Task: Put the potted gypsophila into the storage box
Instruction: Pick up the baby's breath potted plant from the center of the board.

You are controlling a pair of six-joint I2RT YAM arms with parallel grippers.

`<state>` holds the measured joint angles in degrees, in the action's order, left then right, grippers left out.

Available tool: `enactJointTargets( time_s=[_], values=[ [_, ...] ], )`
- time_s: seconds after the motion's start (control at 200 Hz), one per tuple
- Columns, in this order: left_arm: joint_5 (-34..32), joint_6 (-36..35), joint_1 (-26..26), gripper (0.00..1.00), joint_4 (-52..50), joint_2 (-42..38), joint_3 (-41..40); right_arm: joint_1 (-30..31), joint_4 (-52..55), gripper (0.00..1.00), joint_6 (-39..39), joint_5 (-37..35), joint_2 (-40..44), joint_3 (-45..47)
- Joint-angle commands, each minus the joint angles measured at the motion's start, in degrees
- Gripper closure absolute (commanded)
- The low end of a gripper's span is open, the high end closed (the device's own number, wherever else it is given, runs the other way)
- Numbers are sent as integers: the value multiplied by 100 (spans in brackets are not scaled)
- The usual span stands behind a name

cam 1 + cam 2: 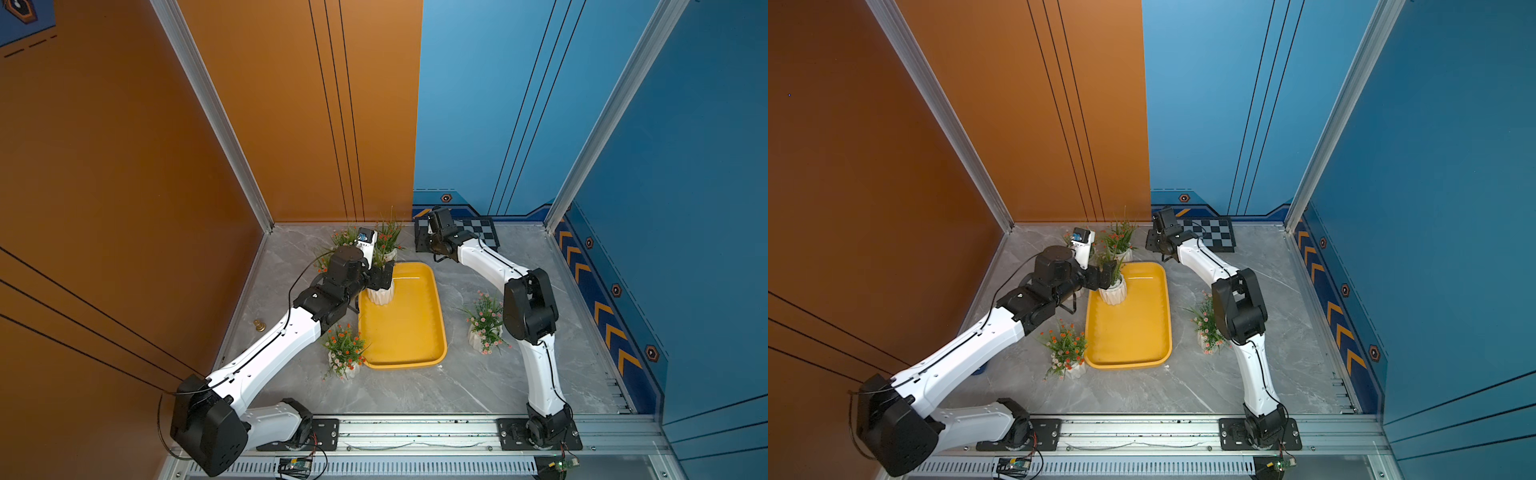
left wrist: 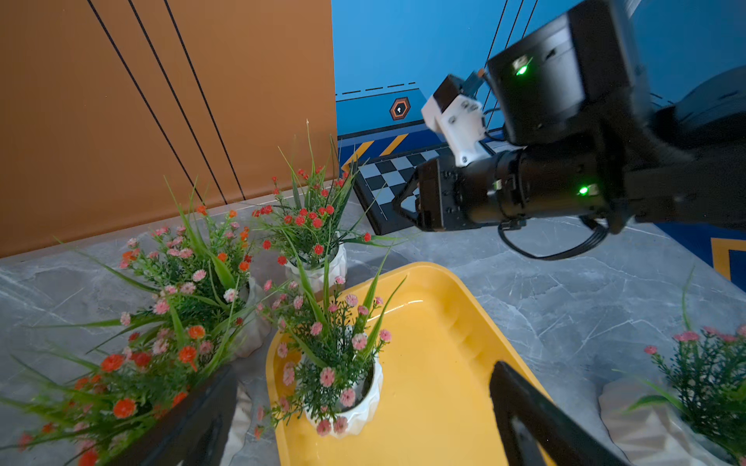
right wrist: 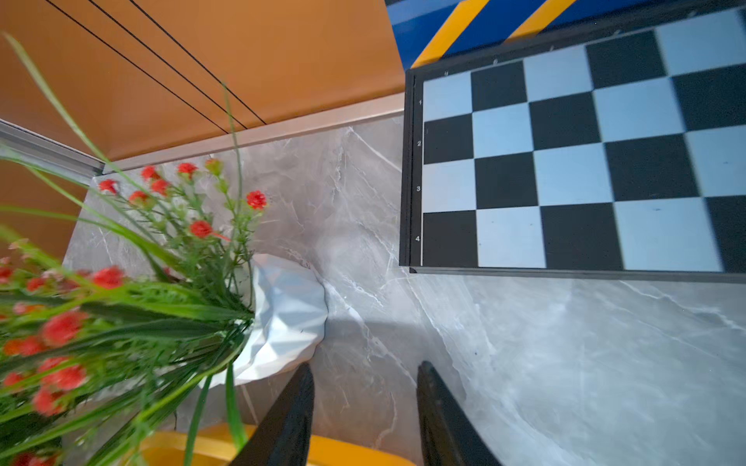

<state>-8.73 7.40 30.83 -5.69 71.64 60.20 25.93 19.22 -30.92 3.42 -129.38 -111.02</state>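
Observation:
One potted gypsophila with pink flowers stands upright in the far left corner of the yellow storage box. My left gripper is open wide around it, both fingers clear of the white pot. My right gripper hovers open past the box's far edge, with only floor between its fingers. A red-flowered pot sits just beside one finger. Other pots stand left of the box, right of it, and behind my left wrist.
A black-and-grey checkered board lies at the back right by the blue wall. A small brass piece sits at the left wall. Two flowering pots crowd my left gripper's outer finger. The orange wall closes the left side.

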Motion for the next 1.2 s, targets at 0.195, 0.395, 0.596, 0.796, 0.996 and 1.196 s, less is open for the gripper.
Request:
enactJointTargets(
  time_s=[0.195, 0.395, 0.596, 0.796, 0.996, 1.196],
  values=[
    [145, 113, -182, 2, 77, 261, 326, 60, 135, 57, -208, 863, -931, -1094],
    [178, 157, -236, 2, 75, 331, 318, 130, -283, 57, -257, 1215, -1079, -1157],
    [223, 174, -280, 2, 109, 317, 282, 268, -403, 57, -353, 1212, -1230, -1203],
    [233, 184, -292, 2, 105, 216, 186, 411, -384, 59, -405, 1049, -1473, -1470],
    [188, 201, -308, 2, 105, 37, 28, 456, -180, 63, -406, 582, -1587, -1569],
    [153, 202, -317, 2, 117, -21, -53, 559, 1034, 68, -138, -30, -1887, -2265]
  ],
)
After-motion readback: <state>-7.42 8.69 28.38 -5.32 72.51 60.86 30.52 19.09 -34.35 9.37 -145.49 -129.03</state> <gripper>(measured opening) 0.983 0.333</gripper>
